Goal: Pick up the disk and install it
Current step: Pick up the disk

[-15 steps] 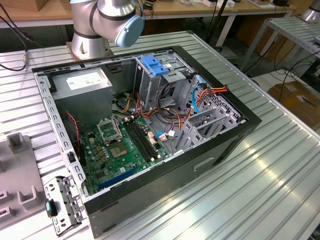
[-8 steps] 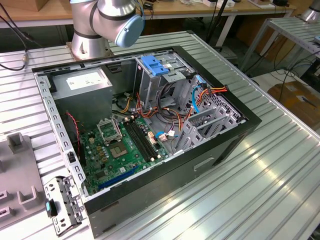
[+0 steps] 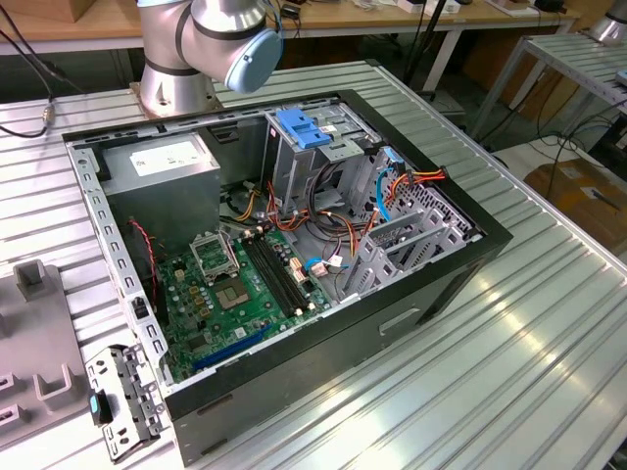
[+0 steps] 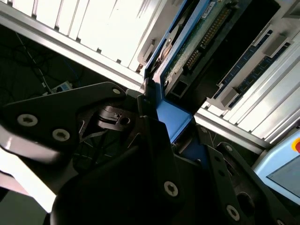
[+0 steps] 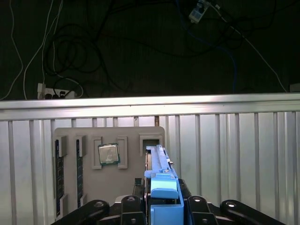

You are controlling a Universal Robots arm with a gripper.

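- Exterior view: the ribbed metal bench (image 3: 529, 372) is carrying an open computer case (image 3: 421, 294); the arm (image 3: 211, 39) is standing behind it.
- Second wrist view: the tool (image 4: 154, 108) is pinching the disk (image 4: 197, 37) by its blue frame.
- First wrist view: the disk is sitting edge-on in the tool's grip, over a grey tray (image 5: 93, 187); cables (image 5: 70, 51) are lying on the dark floor beyond.

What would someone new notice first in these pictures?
In the exterior view, an open computer case lies on the ribbed metal table, its green motherboard exposed. In the first wrist view, the gripper holds the disk by its bright blue carrier, at a grey parts tray.
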